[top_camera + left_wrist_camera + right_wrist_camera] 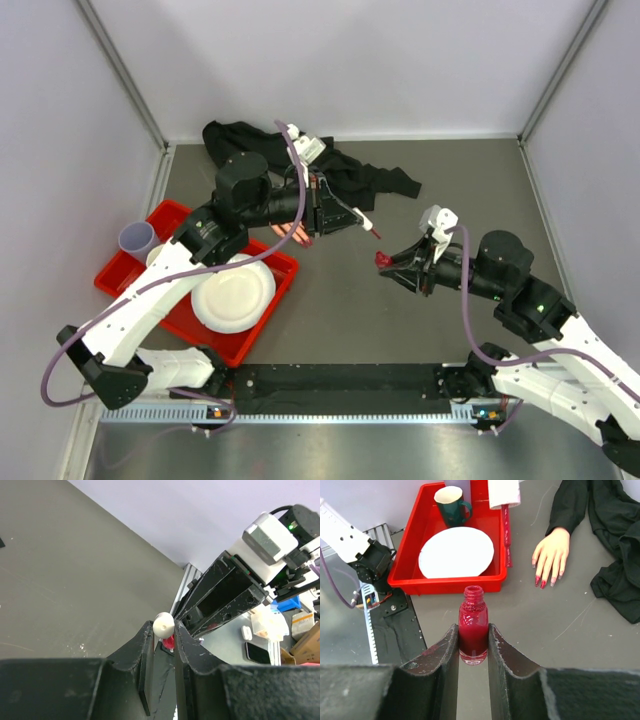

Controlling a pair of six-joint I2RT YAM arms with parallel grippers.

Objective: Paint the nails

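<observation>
The pale mannequin hand (551, 552) lies flat on the grey table, its black sleeve (607, 540) behind it. Its dark-red nails (540, 582) point toward my right gripper. In the top view the hand (289, 234) is mostly hidden under my left gripper. My left gripper (350, 218) (163, 628) is shut on the white cap (163, 624) of the polish brush (507, 535), held in the air above the table. My right gripper (392, 262) (472, 632) is shut on the open red polish bottle (473, 625) (383, 260), a short way right of the brush tip.
A red tray (172, 215) at the left holds a white plate (233, 293) and a dark green mug (451, 502). A lilac cup (137, 238) stands at its far left. Black fabric (335, 170) is bunched at the back. Grey walls enclose the table.
</observation>
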